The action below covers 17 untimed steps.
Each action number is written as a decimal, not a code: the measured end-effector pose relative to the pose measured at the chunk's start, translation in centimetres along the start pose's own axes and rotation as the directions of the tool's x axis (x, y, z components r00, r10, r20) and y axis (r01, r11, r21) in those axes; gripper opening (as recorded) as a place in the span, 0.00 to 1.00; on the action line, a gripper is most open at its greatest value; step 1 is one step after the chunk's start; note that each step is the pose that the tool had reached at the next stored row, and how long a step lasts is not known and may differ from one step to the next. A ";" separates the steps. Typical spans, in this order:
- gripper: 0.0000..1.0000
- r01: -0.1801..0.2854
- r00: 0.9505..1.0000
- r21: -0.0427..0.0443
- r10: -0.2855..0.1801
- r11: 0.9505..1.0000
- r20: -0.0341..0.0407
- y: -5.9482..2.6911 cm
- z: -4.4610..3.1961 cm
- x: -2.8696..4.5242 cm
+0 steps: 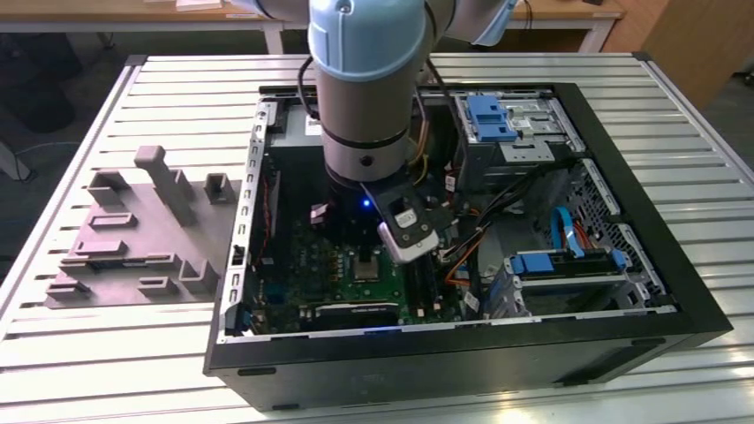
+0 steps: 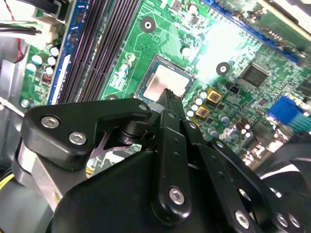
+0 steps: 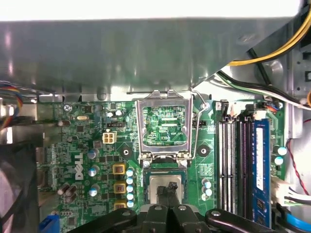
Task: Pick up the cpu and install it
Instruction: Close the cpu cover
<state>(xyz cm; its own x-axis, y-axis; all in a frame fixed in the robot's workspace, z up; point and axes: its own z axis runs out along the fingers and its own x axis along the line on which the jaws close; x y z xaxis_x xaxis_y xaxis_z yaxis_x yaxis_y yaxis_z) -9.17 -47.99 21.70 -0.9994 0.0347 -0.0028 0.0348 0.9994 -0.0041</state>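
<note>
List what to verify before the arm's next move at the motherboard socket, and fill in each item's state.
1. Small silvery-grey square cpu lies inside the socket opening: ok.
2. Silver rectangular metal socket frame is swung open, off the cpu: ok.
3. Black end effector sits directly over the cpu in both wrist views: ok.
4. Cpu is seated flat and square: cannot tell, since the end effector covers part of it.
5. Black memory slots stand apart from the end effector: ok.
</note>
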 end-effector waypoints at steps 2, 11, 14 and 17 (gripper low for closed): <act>0.11 0.000 1.000 0.000 0.000 1.000 0.001 0.01 -0.42 0.00; 0.11 0.000 1.000 0.000 0.000 1.000 0.001 0.05 -2.65 0.00; 0.11 0.000 1.000 0.000 0.000 1.000 0.002 0.05 -2.65 0.00; 0.11 0.000 1.000 0.000 0.000 1.000 0.001 0.05 -2.66 0.00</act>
<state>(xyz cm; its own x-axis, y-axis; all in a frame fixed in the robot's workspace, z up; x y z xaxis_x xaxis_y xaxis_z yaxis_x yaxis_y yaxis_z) -9.18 -47.93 24.36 -0.9994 0.0347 -0.0042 0.0347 0.9994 -0.0039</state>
